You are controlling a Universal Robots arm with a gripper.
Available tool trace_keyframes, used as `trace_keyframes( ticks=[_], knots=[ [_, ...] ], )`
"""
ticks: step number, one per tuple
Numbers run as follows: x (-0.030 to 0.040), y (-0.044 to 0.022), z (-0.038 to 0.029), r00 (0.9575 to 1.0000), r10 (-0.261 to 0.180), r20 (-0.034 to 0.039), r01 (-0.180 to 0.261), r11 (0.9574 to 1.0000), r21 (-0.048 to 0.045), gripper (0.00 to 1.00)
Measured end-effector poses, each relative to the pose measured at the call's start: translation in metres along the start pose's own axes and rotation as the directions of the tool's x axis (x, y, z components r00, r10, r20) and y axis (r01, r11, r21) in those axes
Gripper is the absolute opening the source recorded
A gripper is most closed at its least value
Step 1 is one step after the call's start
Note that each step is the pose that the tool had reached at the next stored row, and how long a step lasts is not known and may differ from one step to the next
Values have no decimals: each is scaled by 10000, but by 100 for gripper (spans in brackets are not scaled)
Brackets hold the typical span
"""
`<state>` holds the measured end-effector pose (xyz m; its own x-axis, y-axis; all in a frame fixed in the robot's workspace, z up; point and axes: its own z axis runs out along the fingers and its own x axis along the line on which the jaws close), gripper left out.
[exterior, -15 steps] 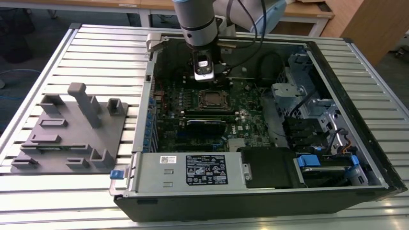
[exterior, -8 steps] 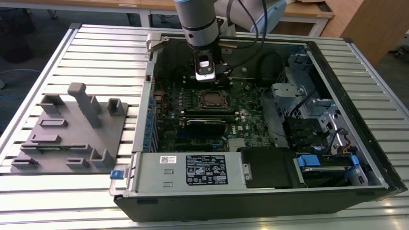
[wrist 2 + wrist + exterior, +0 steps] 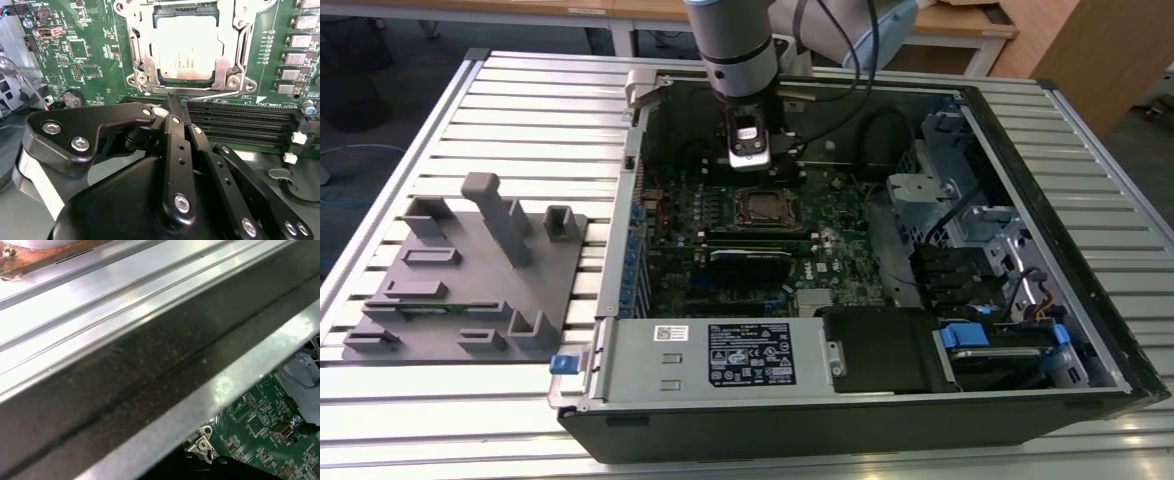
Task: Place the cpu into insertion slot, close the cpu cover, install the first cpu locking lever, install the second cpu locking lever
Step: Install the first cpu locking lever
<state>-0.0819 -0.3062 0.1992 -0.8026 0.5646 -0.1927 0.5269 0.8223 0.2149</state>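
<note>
Cpu [image 3: 185,47] in insertion slot [image 3: 134,60], just beyond jaws' tips, prob. closed.

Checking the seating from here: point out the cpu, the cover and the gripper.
cpu [image 3: 185,47]: second wrist view, middle of its metal top.
cover [image 3: 141,50]: second wrist view, frame bar beside the cpu.
gripper [image 3: 176,102]: second wrist view, between its fingertips.

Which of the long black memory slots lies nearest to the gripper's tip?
The memory slot bordering the insertion slot; the gripper is partway along it, the others lie farther off.
</note>
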Motion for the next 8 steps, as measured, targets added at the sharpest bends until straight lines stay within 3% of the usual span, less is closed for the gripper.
trace_keyframes(
  ticks=[8],
  knots=[
    [-24, 36, 21, 9998, 149, 91, -150, 9998, 114, 10]
  ],
)
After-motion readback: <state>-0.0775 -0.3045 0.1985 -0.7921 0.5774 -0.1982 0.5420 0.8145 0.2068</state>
